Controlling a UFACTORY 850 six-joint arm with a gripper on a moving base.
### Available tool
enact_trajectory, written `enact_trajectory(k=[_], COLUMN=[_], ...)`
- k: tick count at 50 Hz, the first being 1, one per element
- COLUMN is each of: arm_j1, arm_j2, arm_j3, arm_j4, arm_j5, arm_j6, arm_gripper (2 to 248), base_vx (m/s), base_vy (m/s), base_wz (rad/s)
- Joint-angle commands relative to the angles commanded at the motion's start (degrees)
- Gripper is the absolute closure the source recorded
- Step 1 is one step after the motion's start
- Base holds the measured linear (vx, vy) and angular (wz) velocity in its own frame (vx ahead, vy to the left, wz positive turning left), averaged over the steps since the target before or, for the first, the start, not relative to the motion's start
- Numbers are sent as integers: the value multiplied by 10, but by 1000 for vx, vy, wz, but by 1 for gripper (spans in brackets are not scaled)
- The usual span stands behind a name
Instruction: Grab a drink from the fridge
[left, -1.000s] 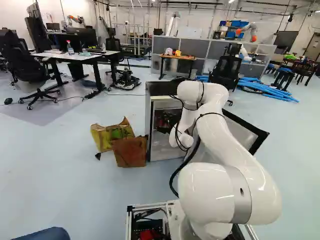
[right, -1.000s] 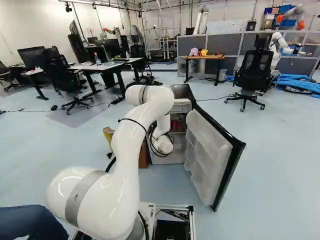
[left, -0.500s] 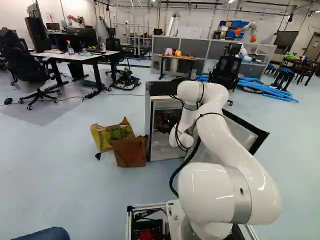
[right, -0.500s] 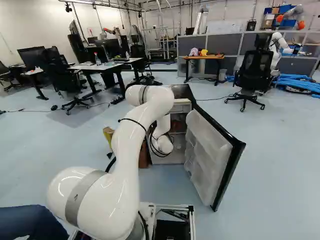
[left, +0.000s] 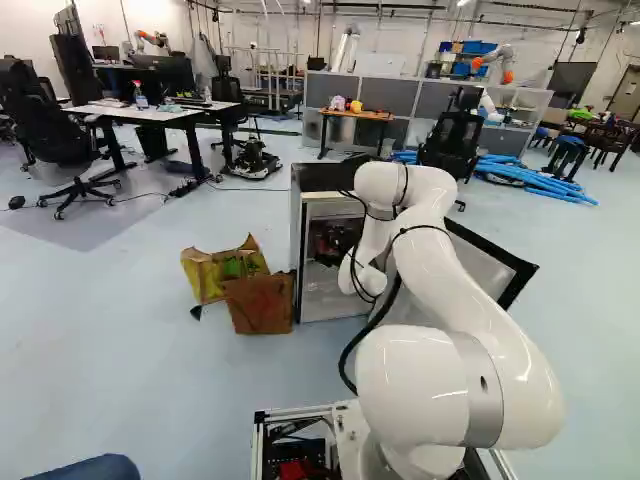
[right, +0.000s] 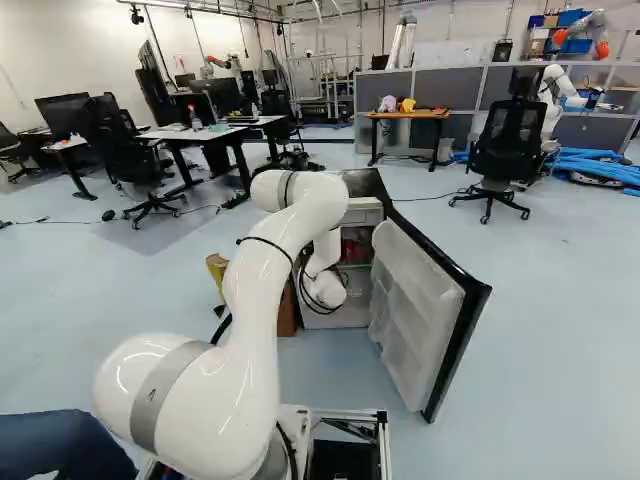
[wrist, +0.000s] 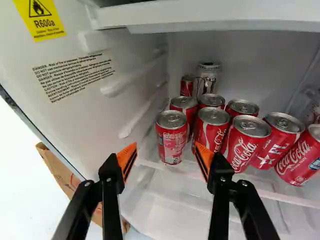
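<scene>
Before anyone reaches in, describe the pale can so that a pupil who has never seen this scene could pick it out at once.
Start at the open fridge and find the shelf holding the red cans. Look behind them: the pale can stands beside a small red one. Its pale body sets it apart from its red neighbours.

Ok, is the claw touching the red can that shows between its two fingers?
Apart. In the wrist view, the claw is open, and a gap shows on both sides of the red can, between it and each fingertip.
</scene>
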Motion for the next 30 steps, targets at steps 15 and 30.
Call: enact_trajectory(k=[15, 30], arm_j1=[0, 4], arm_j2=[0, -8], arm_j3=[-1, -16], arm_j4=[0, 0], arm_j5=[0, 0], arm_j6=[0, 0], arm_gripper=[77, 77], base_vx=[0, 0], base_vy=[0, 0], base_wz=[0, 0])
